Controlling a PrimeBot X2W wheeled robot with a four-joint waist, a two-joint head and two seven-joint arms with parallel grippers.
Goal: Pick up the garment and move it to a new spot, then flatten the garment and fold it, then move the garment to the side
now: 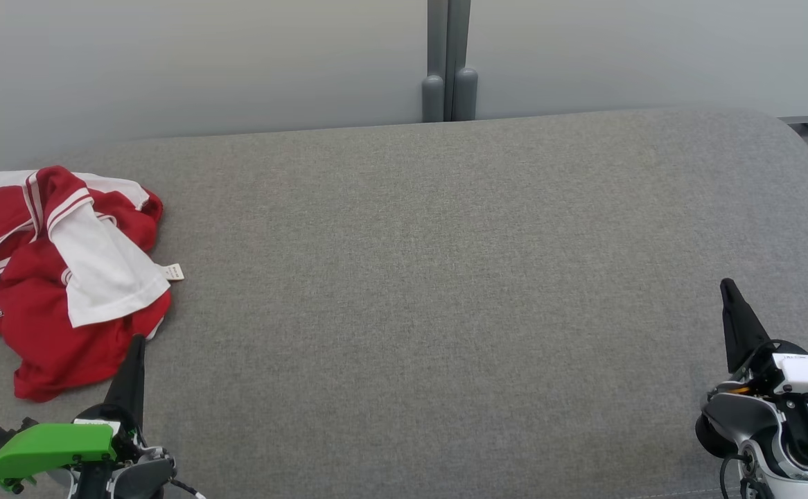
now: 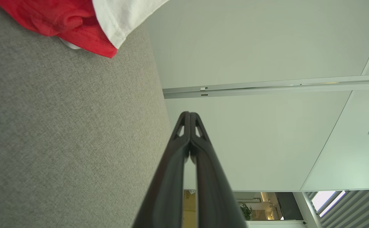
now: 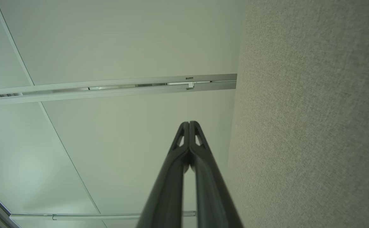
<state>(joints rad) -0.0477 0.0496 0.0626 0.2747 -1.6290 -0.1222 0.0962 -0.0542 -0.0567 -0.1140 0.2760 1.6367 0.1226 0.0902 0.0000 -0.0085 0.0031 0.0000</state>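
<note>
Lying crumpled, garment (image 1: 64, 277) shows label (image 1: 174, 272) from head, hem (image 2: 91, 46) from left wrist.

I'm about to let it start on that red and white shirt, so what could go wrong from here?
The left claw is shut beside the garment; advancing like that, it would likely shove the cloth, not grasp it.
The garment lies crumpled in layers, so a pinch may catch only the white part and drag the rest.
It sits at the left end of the gray surface, far from the right claw, so a two-handed lift looks awkward.
</note>
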